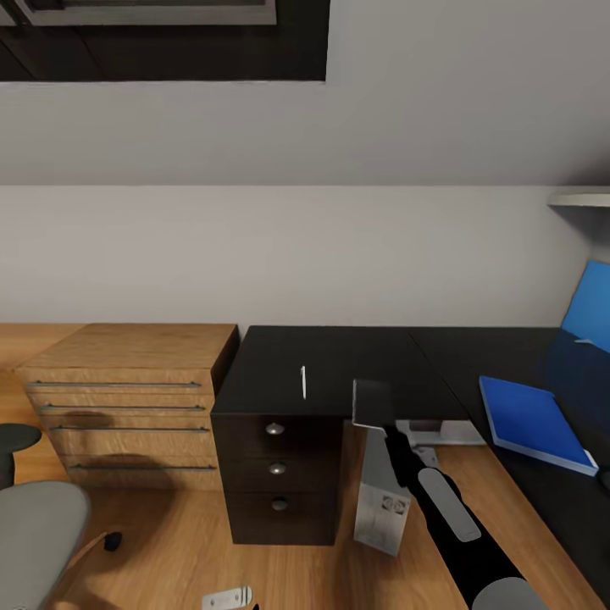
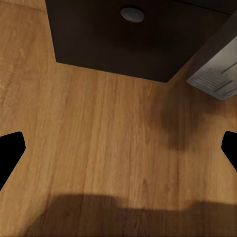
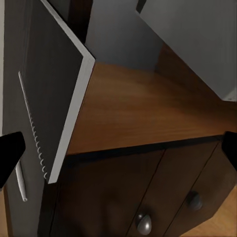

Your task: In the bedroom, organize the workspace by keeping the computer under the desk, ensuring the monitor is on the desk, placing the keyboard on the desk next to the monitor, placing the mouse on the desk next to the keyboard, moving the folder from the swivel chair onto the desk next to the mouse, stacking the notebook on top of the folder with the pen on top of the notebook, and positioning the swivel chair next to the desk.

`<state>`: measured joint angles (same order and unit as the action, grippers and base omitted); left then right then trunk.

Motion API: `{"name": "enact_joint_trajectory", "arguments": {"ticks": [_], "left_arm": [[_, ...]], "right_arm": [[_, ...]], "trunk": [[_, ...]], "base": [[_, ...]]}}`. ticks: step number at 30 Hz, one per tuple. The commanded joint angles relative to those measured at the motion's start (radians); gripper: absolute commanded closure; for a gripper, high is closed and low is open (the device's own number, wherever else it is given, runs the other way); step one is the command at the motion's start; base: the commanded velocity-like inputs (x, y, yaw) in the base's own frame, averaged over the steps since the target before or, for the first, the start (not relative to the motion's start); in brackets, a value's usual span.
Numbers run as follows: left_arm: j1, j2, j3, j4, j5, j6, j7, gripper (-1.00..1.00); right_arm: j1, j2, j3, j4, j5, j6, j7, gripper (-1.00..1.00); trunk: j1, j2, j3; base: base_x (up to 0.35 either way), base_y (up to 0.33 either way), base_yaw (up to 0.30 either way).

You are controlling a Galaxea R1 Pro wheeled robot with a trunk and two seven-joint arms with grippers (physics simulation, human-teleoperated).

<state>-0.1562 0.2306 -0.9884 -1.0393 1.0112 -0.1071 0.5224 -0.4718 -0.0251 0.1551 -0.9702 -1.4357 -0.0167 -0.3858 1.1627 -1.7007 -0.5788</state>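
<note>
Notebook (image 1: 373, 403) — thin grey, spiral-edged | lying flat at desk's front edge

A: What's on the desk (image 1: 339, 360) from my head cam?
B: I see the pen (image 1: 303, 382) lying frame centre above the drawers, the folder (image 1: 534, 421) flat at right.
A: And the floor (image 1: 178, 542)?
B: I've got the computer (image 1: 383, 500) standing lower centre, the wood cabinet (image 1: 127, 407) at left.

White pen (image 1: 303, 382) and blue folder (image 1: 535, 422) flat on black desk (image 1: 339, 360)
</note>
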Motion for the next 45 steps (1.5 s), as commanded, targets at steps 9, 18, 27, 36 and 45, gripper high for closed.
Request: {"name": "enact_joint_trajectory", "arguments": {"ticks": [9,18,27,36,45], "left_arm": [[-0.002,0.002,-0.006,-0.001,0.010,-0.009,0.003,-1.00],[-0.002,0.007,-0.006,0.011,0.008,-0.011,0.000,-1.00],[-0.002,0.007,-0.006,0.015,0.009,-0.011,0.000,-1.00],[-0.002,0.003,-0.004,0.068,0.006,-0.011,-0.003,-1.00],[-0.002,0.001,-0.006,0.070,0.006,-0.011,-0.001,-1.00]], "right_arm": [[-0.001,-0.001,0.004,-0.002,-0.005,-0.002,0.055,-1.00],[-0.001,-0.002,0.005,0.000,-0.003,-0.002,0.179,-1.00],[-0.001,-0.002,0.003,0.002,-0.005,-0.002,0.180,-1.00],[-0.001,-0.002,0.000,0.025,-0.005,-0.003,0.179,-1.00],[-0.001,-0.004,0.000,0.027,-0.005,-0.003,0.179,-1.00]], "trunk": [[0.023,-0.043,-0.020],[0.023,-0.043,-0.020],[0.023,-0.043,-0.020],[0.023,-0.043,-0.020],[0.027,-0.050,-0.023]], "base": [[0.000,0.000,0.000],[0.003,0.000,0.000],[0.045,0.000,0.000],[0.106,0.000,0.000],[0.004,0.000,0.000]]}}
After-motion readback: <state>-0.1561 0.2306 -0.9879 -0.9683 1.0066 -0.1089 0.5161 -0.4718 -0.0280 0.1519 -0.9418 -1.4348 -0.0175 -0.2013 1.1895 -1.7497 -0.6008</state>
